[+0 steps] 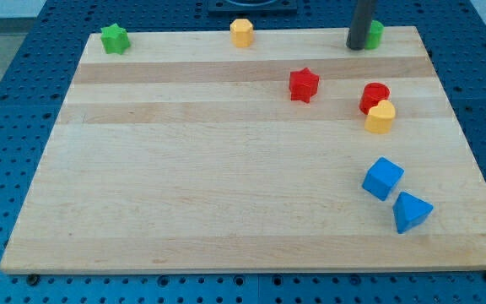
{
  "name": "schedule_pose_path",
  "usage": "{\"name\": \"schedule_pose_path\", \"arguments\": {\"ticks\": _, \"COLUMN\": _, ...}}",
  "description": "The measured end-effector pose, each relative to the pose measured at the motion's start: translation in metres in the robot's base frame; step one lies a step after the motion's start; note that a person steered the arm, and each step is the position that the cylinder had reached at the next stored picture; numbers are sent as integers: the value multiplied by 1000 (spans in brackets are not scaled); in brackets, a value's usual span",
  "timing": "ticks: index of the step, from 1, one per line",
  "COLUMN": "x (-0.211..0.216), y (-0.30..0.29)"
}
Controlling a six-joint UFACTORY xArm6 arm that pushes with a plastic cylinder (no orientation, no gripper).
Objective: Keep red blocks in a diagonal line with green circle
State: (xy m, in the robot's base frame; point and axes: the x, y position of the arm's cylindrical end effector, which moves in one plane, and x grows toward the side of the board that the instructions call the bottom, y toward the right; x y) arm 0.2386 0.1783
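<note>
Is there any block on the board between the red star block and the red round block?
No. In the camera view, only bare wooden board lies between the red star block and the red round block; the yellow heart-shaped block touches the round one from below.

A: rod status?
B: dark rod comes down from the view's top, upright, far right of the scene.
A: contact point?
B: my tip sits down at the far edge, right side. Only the rod's lower length in frame.
</note>
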Motion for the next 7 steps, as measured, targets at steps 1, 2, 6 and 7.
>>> {"name": "schedule_pose_path", "arguments": {"ticks": 1, "x": -3, "y": 5}}
{"name": "schedule_pose_path", "arguments": {"ticks": 2, "x": -6, "y": 7}}
{"name": "schedule_pose_path", "arguments": {"ticks": 6, "x": 20, "y": -71}}
{"name": "schedule_pose_path", "arguments": {"ticks": 7, "x": 20, "y": -75}}
